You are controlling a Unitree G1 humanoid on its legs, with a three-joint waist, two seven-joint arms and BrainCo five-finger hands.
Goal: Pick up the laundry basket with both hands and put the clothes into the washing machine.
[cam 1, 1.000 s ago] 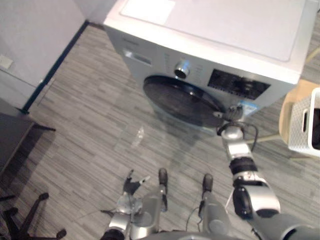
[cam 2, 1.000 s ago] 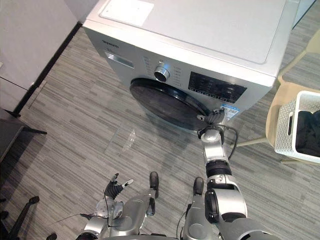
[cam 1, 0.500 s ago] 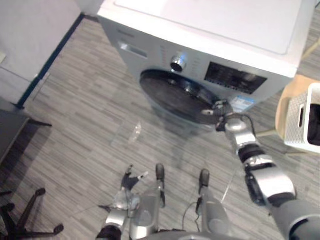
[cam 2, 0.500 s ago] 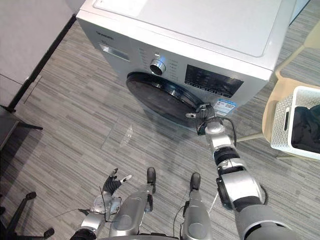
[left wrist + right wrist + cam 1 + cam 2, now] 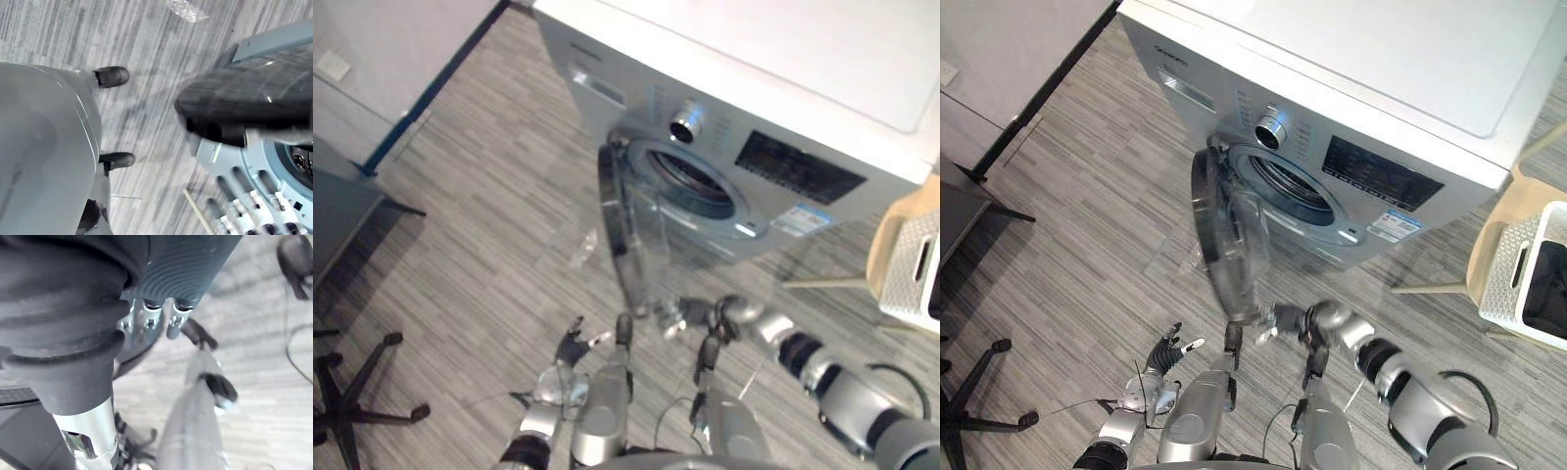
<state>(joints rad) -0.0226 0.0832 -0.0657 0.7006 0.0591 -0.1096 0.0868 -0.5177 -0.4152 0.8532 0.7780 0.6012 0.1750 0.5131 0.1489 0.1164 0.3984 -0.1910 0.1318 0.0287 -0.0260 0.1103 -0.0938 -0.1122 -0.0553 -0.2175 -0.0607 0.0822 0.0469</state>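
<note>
**While the door stands open, the basket waits off to the right**

With the round dark-glass door [image 5: 1219, 245] of the silver-grey front-loading washing machine [image 5: 1410, 88] standing edge-on to me, my right hand [image 5: 1288, 318] sits low, just beside the door's bottom rim. Whether it is clasping the door or only next to it, I cannot tell. My left hand [image 5: 1167, 352] hangs low on its own side, relaxed and splayed, carrying nothing.

Now the worry. That door looks free to swing, and if it drifts shut it will cover the drum mouth [image 5: 1288, 186] just when I arrive with both hands full. It also juts into the floor I need for turning.

And the goods? The white perforated plastic laundry basket [image 5: 1518, 279] sits on a pale wooden seat [image 5: 1503, 211] at the far right, dark clothes [image 5: 1549, 294] inside, well apart from both hands. I'd judge an uneven two-handed lift could tip the load out.
</note>
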